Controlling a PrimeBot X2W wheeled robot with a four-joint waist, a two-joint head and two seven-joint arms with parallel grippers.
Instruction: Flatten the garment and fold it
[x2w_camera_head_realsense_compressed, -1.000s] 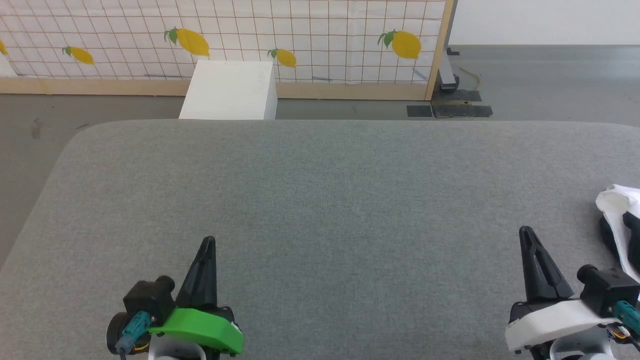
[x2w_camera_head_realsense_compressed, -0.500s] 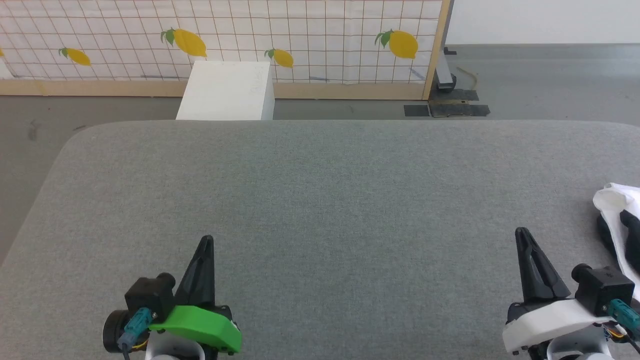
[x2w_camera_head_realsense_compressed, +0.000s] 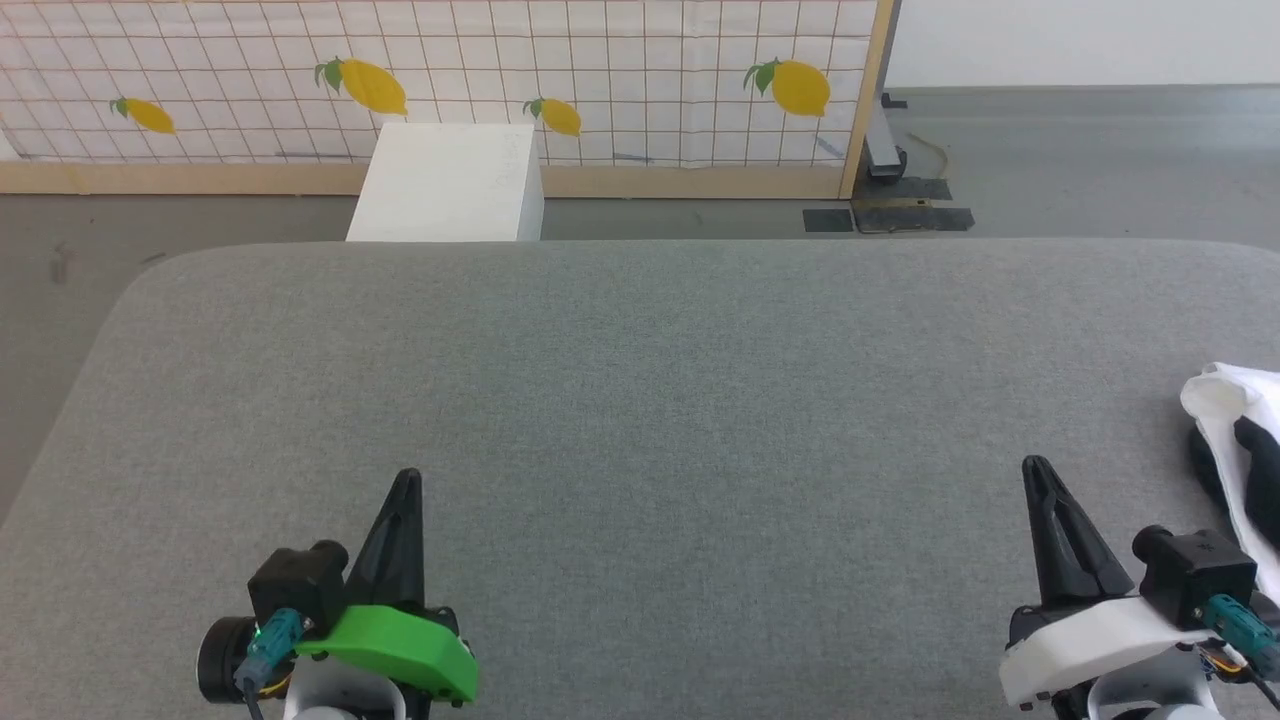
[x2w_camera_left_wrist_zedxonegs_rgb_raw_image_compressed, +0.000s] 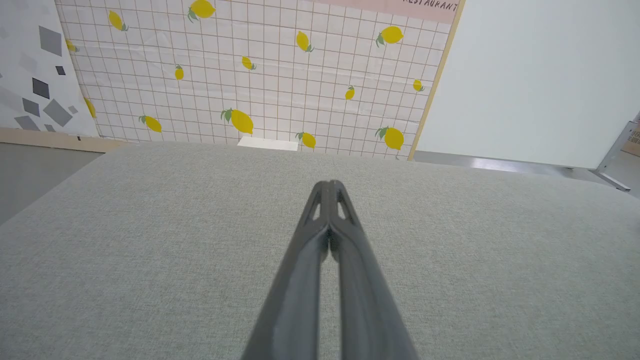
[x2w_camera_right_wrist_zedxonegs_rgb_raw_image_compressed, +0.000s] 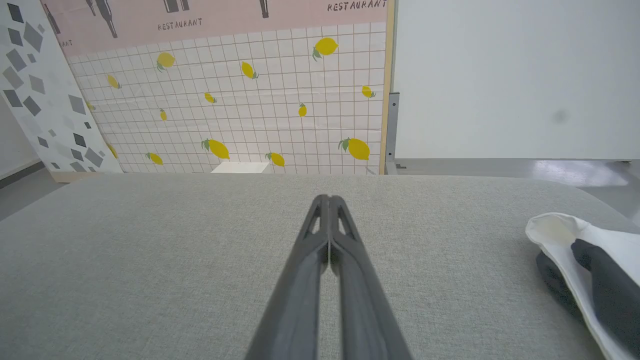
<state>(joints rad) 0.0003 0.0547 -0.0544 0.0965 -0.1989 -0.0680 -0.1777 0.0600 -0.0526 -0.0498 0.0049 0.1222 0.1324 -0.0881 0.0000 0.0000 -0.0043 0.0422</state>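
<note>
The garment, white with black parts, lies crumpled at the far right edge of the grey padded table, partly cut off by the head view's border. In the right wrist view the garment sits to the right of the fingers, apart from them. My right gripper is shut with nothing in it, low at the right, left of the garment. My left gripper is shut and empty at the lower left, far from the cloth. In the wrist views the left gripper and right gripper show both tips pressed together.
A white box stands on the floor behind the table's far edge. Behind it runs a tiled lemon-print panel with a wooden frame. Grey floor lies beyond the table at the right.
The whole head view has shifted slightly left, so the camera moved. Both grippers stay shut and the garment lies as before.
</note>
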